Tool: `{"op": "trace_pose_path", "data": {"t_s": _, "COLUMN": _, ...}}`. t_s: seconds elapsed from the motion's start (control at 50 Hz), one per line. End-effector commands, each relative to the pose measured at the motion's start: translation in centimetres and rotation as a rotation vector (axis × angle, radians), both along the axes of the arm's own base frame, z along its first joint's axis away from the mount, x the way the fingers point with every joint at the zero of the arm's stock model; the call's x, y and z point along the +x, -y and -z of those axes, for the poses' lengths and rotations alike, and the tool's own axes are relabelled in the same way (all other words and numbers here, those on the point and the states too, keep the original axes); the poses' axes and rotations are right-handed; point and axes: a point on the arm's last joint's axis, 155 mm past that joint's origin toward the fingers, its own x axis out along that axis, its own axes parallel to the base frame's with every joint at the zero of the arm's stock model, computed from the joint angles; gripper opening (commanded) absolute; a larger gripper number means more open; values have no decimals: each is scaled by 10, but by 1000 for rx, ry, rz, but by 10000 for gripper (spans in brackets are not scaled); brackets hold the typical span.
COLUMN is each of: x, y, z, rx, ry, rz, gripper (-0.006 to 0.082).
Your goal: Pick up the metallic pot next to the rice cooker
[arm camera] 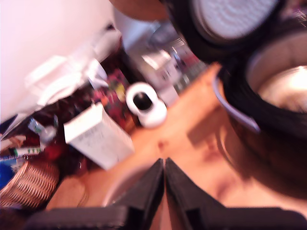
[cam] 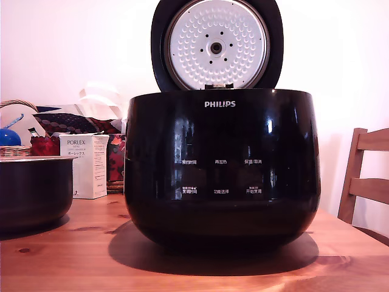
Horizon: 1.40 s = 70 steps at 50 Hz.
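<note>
Gripper [arm camera: 164,165] first: in your wrist view its two dark fingers [arm camera: 148,184] meet at the tips, pressed together with nothing between them, so read it as clenched on air. The view is blurred, so fine detail is lost to you. Under and behind the fingertips lies a pale curved edge, likely the rim of the metallic pot [arm camera: 125,179], though the blur stops you from being sure. Beyond it runs the wooden table [arm camera: 187,122], with a white box [arm camera: 98,136] standing on it and a small white round camera-like device [arm camera: 145,104] near the box. Rice cooker [arm camera: 268,91] fills one side of that view, its bowl open and its lid raised. In your exterior view the arm does not show. There the rice cooker [cam: 222,164] sits centre on the table [cam: 73,255], lid [cam: 217,44] upright with the dimpled plate facing you. The metallic pot [cam: 33,191] stands at the exterior view's left edge, partly cut off, near the cooker but not touching. Behind it stand the PORLEX-marked box [cam: 84,165] and a wicker basket [cam: 13,151]. A wooden chair [cam: 364,179] is at the exterior view's right.
</note>
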Motion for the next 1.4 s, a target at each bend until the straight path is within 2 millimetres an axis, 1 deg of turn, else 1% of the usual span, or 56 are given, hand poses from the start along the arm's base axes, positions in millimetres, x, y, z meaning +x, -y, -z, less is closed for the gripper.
{"op": "trace_pose_path", "data": {"t_s": 0.0, "x": -3, "y": -1, "z": 11, "rx": 60, "ry": -67, "rz": 24, "gripper": -24}}
{"op": "trace_pose_path", "data": {"t_s": 0.02, "x": -6, "y": -2, "z": 12, "rx": 102, "ry": -77, "rz": 47, "gripper": -24}}
{"op": "trace_pose_path", "data": {"t_s": 0.06, "x": -11, "y": -3, "z": 16, "rx": 114, "ry": -126, "rz": 52, "gripper": -24}}
{"op": "trace_pose_path", "data": {"t_s": 0.08, "x": -14, "y": -3, "z": 20, "rx": 186, "ry": -127, "rz": 99, "gripper": -24}}
{"op": "trace_pose_path", "data": {"t_s": 0.12, "x": -18, "y": -5, "z": 25, "rx": 198, "ry": -175, "rz": 103, "gripper": -24}}
{"op": "trace_pose_path", "data": {"t_s": 0.14, "x": -20, "y": -5, "z": 27, "rx": 261, "ry": -176, "rz": 149, "gripper": -24}}
{"op": "trace_pose_path", "data": {"t_s": 0.2, "x": -23, "y": -6, "z": 34, "rx": 276, "ry": -243, "rz": 156, "gripper": -24}}
{"op": "trace_pose_path", "data": {"t_s": 0.22, "x": -22, "y": -6, "z": 36, "rx": 316, "ry": -243, "rz": 188, "gripper": -24}}
{"op": "trace_pose_path", "data": {"t_s": 0.28, "x": -23, "y": -7, "z": 45, "rx": 343, "ry": -303, "rz": 204, "gripper": -24}}
{"op": "trace_pose_path", "data": {"t_s": 0.44, "x": -26, "y": -11, "z": 76, "rx": 418, "ry": -482, "rz": 245, "gripper": -24}}
{"op": "trace_pose_path", "data": {"t_s": 0.58, "x": -20, "y": -23, "z": 101, "rx": 507, "ry": -591, "rz": 232, "gripper": -21}}
{"op": "trace_pose_path", "data": {"t_s": 0.64, "x": -18, "y": -24, "z": 110, "rx": 525, "ry": -628, "rz": 239, "gripper": 26}}
{"op": "trace_pose_path", "data": {"t_s": 0.7, "x": -15, "y": -24, "z": 117, "rx": 528, "ry": -658, "rz": 241, "gripper": 111}}
{"op": "trace_pose_path", "data": {"t_s": 0.74, "x": -13, "y": -26, "z": 121, "rx": 529, "ry": -677, "rz": 236, "gripper": 191}}
{"op": "trace_pose_path", "data": {"t_s": 0.8, "x": -9, "y": -28, "z": 128, "rx": 529, "ry": -700, "rz": 229, "gripper": 254}}
{"op": "trace_pose_path", "data": {"t_s": 1.06, "x": 5, "y": -34, "z": 151, "rx": 528, "ry": -780, "rz": 209, "gripper": 265}}
{"op": "trace_pose_path", "data": {"t_s": 1.18, "x": 12, "y": -35, "z": 160, "rx": 515, "ry": -801, "rz": 202, "gripper": 337}}
{"op": "trace_pose_path", "data": {"t_s": 1.38, "x": 27, "y": -34, "z": 172, "rx": 510, "ry": -800, "rz": 191, "gripper": 344}}
